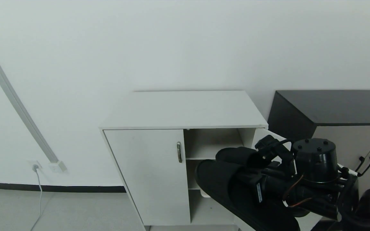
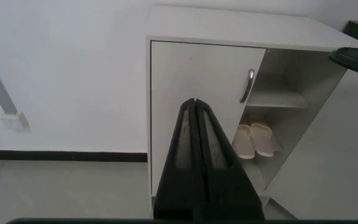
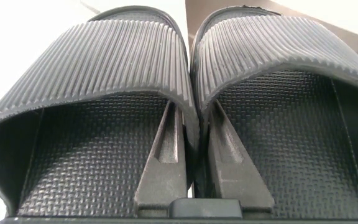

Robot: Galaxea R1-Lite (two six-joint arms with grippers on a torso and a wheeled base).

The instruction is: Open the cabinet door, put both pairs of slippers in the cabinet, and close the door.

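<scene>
White cabinet (image 1: 185,109) stands against the wall, its left door (image 1: 146,173) shut with the handle (image 1: 179,152) at its inner edge and its right door (image 2: 334,155) swung out wide, so the right half faces you open from top shelf to bottom. The swung door's edge sits near a dark cabinet (image 1: 332,106) on the right; to the left, floor (image 1: 59,208) runs along the wall to a socket (image 1: 35,167) with a cable hanging from it. Your right arm reaches in from the lower right and holds the black slippers (image 1: 223,179) just in front of the open half, toes toward the shelves, roughly level with the middle one. The right pincer (image 3: 193,109) is clamped on the pair's touching inner sides, one finger inside each slipper. A pale pair (image 2: 255,140) already lies side by side on the middle shelf. Your left pincer (image 2: 195,102) hangs before the shut door, apart from it, its fingers pressed together on nothing.
</scene>
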